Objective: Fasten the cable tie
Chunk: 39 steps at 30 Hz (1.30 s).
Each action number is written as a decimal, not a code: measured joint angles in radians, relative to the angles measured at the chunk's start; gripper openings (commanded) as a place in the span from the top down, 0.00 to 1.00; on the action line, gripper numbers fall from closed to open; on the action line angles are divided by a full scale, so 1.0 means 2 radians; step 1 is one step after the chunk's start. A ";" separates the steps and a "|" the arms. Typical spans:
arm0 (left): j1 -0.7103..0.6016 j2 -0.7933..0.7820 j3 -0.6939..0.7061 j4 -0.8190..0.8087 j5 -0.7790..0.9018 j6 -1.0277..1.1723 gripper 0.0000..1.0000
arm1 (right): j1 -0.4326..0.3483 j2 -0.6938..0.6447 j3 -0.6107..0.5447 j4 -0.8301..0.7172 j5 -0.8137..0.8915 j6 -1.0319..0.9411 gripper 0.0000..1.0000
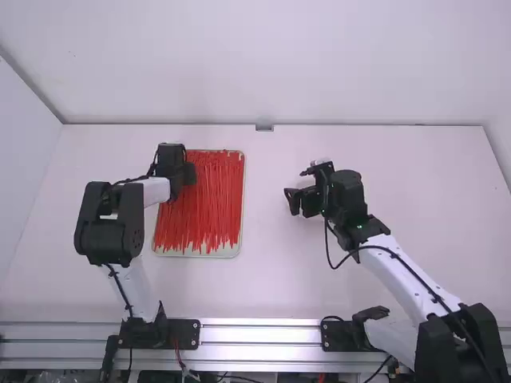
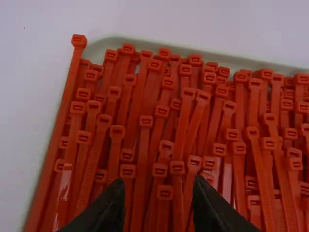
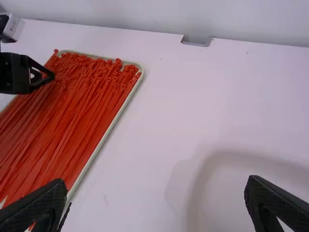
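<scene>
Near the table's front edge stand both arm bases. Your left gripper (image 2: pixel 158 182) hangs, jaws parted and empty, over the far-left corner of the red cable ties (image 1: pixel 204 199) heaped in the tray (image 1: pixel 200 254). Your right gripper (image 3: pixel 154 186) hovers right of the tray, spread wide, holding nothing. You're at the picking step, I'd judge. Next, single out one tie and pinch it.

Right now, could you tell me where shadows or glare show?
Right wrist view: a soft grey shadow on the table by the right gripper. Left wrist view: pale glints on the cable ties near the left gripper. High view: even light, faint shadows.
</scene>
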 measured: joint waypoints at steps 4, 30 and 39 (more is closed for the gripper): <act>0.000 0.000 0.006 -0.040 0.003 0.000 0.69 | 0.000 0.000 0.000 0.000 0.000 0.000 0.02; 0.000 0.036 0.060 -0.075 0.013 0.002 0.74 | 0.003 0.000 0.000 0.000 0.000 0.000 0.02; 0.000 0.038 0.060 -0.072 0.013 0.002 0.81 | 0.003 0.000 0.000 -0.001 0.000 0.000 0.02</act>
